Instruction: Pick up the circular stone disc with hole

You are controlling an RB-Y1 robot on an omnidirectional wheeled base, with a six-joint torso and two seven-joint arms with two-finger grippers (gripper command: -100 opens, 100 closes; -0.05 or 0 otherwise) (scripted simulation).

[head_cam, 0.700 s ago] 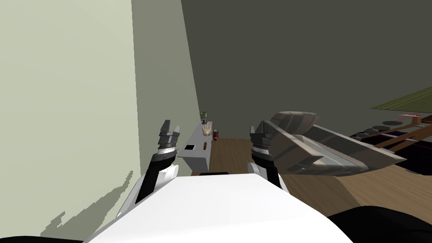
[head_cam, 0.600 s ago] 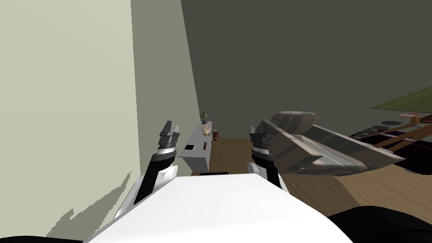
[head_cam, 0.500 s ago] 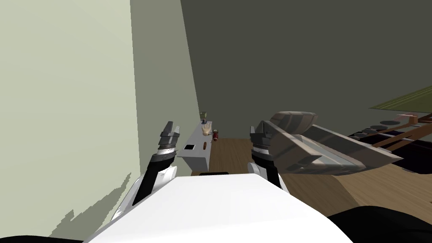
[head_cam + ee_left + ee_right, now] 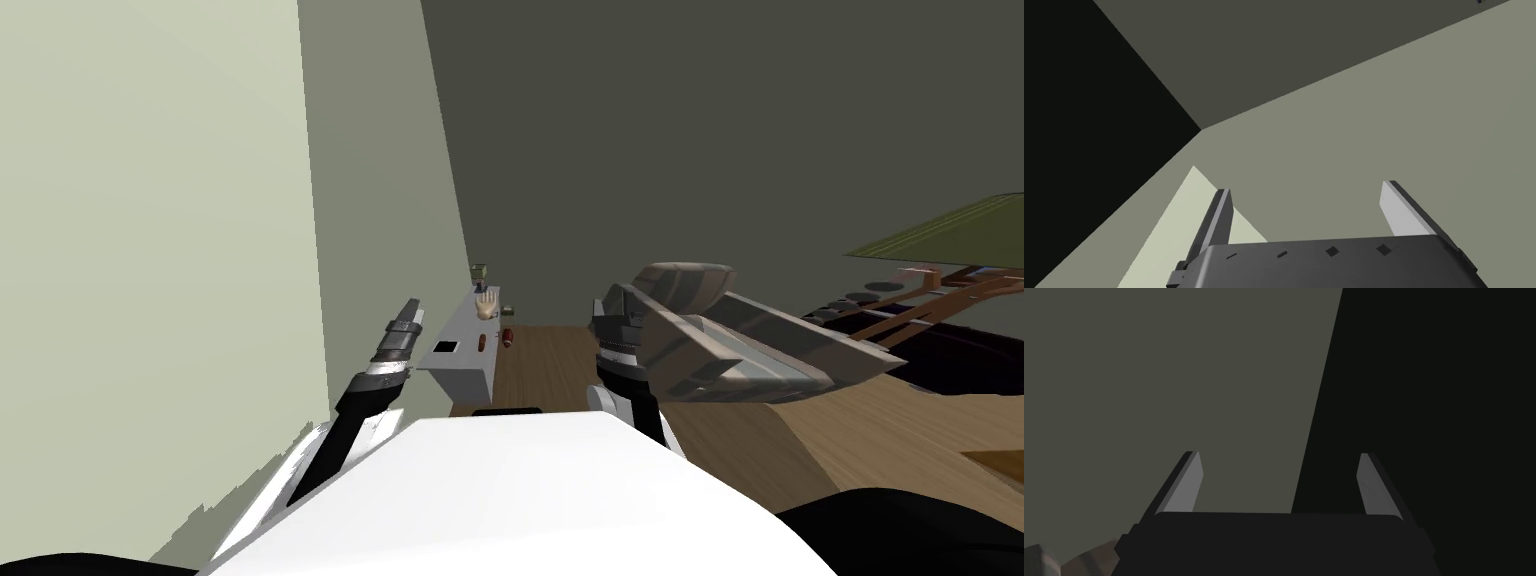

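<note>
Both left gripper & right gripper agape, empty; far table specks poss. trinkets

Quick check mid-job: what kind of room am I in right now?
Probably a living room: a grey-brown sofa stands on a wood floor, and a long grey side table against the wall holds a hand-shaped ornament.

The right end effector has its fingers spread apart.

Wood-grain floor, smooth matt grey table, matt walls; left hand with smooth grey fingers.
</note>
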